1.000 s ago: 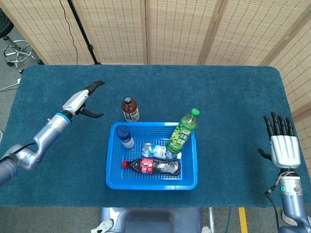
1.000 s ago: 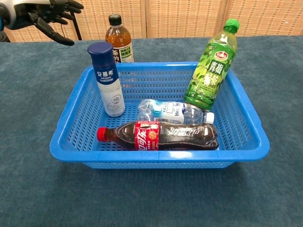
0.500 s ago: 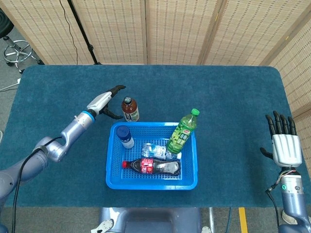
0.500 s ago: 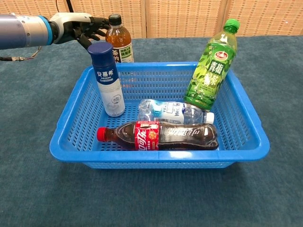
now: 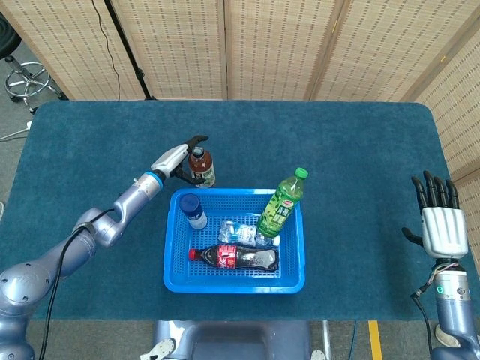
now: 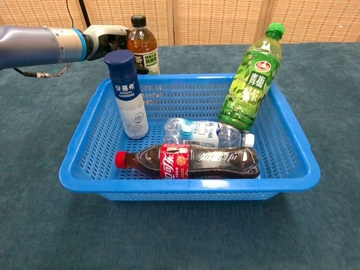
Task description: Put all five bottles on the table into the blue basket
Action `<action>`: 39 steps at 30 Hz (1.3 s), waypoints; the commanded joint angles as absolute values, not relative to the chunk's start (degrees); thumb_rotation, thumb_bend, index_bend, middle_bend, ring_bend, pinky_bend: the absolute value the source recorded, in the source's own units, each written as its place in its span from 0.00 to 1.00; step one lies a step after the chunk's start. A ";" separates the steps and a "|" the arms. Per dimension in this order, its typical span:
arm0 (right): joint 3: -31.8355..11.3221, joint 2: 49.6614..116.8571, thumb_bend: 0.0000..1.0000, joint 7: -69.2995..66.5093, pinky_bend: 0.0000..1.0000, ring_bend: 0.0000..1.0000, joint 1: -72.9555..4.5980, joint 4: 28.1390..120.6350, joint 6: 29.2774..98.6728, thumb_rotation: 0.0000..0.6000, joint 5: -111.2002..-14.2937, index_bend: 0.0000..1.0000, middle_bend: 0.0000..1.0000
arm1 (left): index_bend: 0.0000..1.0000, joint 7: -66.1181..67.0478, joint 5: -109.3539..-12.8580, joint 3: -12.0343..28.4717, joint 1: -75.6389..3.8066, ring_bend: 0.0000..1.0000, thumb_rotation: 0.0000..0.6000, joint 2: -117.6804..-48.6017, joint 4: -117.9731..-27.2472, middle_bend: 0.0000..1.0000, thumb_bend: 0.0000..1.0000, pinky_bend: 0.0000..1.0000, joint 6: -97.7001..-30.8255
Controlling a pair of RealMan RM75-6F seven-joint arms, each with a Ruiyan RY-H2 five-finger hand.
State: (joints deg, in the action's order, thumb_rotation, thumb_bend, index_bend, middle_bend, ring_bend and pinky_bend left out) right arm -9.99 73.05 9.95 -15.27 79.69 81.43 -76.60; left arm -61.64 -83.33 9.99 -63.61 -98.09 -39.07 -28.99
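Observation:
A brown tea bottle [image 5: 201, 168] [image 6: 143, 45] stands on the table just behind the blue basket's [image 5: 234, 288] [image 6: 191, 188] far left corner. My left hand [image 5: 180, 159] [image 6: 109, 38] wraps around it from the left, fingers on both sides. In the basket a white bottle with a blue cap [image 5: 193, 211] [image 6: 127, 95] stands upright. A green tea bottle [image 5: 281, 202] [image 6: 250, 79] leans on the right wall. A clear water bottle [image 5: 240, 232] [image 6: 205, 133] and a cola bottle [image 5: 236, 257] [image 6: 191, 161] lie flat. My right hand [image 5: 439, 225] is held up, open and empty, at the table's right edge.
The teal cloth table [image 5: 360, 150] stretches bare to the right and behind the basket. Wicker screens [image 5: 262, 45] stand behind it. A stool [image 5: 26, 79] and a stand leg are on the floor at the far left.
My left arm has swept right across the table to the brown tea bottle and its fingers have come around it. The right hand has stayed nearly still.

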 commanded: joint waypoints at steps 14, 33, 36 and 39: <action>-10.21 72.80 0.00 9.30 0.00 0.00 -15.05 79.89 81.17 1.00 -76.99 0.00 0.00 | 0.67 -58.53 -78.45 14.74 -62.69 0.49 1.00 -99.82 -38.19 0.51 0.55 0.55 -35.89; -10.47 73.06 0.00 9.53 0.00 0.00 -15.00 80.90 81.72 1.00 -77.91 0.00 0.00 | 0.67 -47.13 -87.41 18.22 -54.05 0.50 1.00 -71.75 -87.10 0.52 0.54 0.55 -59.43; -10.52 72.90 0.00 9.39 0.00 0.00 -14.81 81.10 82.15 1.00 -78.13 0.00 0.00 | 0.66 -43.76 -88.95 17.67 -53.38 0.50 1.00 -69.08 -94.71 0.52 0.54 0.55 -60.30; -10.65 72.81 0.00 9.19 0.00 0.00 -14.68 81.31 82.33 1.00 -78.06 0.00 0.00 | 0.66 -42.53 -90.77 16.38 -53.53 0.50 1.00 -67.15 -100.16 0.52 0.53 0.55 -59.10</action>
